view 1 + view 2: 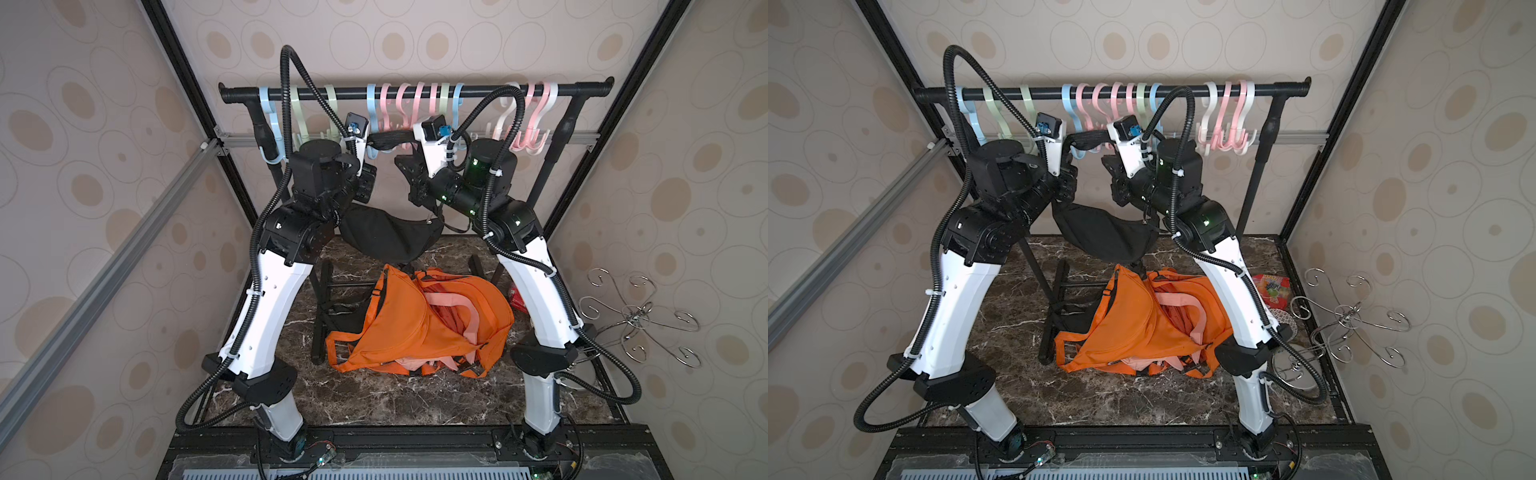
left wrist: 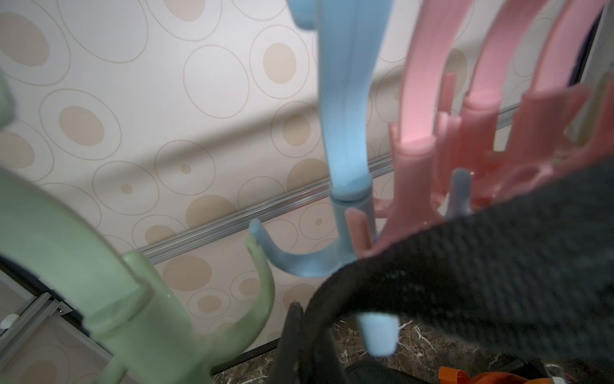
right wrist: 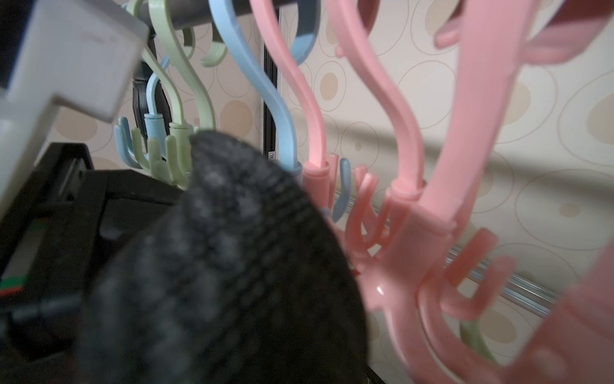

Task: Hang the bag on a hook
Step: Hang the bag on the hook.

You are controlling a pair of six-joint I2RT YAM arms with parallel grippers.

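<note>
A dark marble surface point(image 1: 374, 395) carries a black clothes rail point(image 1: 415, 91) standing along its far edge, hung with pastel plastic hooks point(image 1: 399, 108) in blue, green, pink and white. Two white-and-black arms rise from the near edge, the left arm point(image 1: 270, 299) and the right arm point(image 1: 536, 291) leaning in toward each other under the rail. An orange bag point(image 1: 399, 320) lies crumpled near the middle of the surface, a pale pink strap showing in its folds. Above the far part of the surface, between the two arms and below the rail, the black bag point(image 1: 388, 239) hangs in the air clear of the marble, seen in both top views point(image 1: 1100, 235). A chrome wire stand point(image 1: 640, 316) with curled tips sits beyond the right edge. The bag's woven black strap point(image 1: 390, 139) stretches level between the two wrists, just under the middle hooks. The left end effector point(image 1: 370, 145) is clamped on one end of it and the right end effector point(image 1: 409, 145) on the other, jaws narrow on the webbing. In the left wrist view the strap point(image 2: 481, 272) crosses in front of the foot of a blue hook point(image 2: 345, 133); whether it rests on a prong cannot be told. A red packet point(image 1: 1271, 286) lies by the right edge.
</note>
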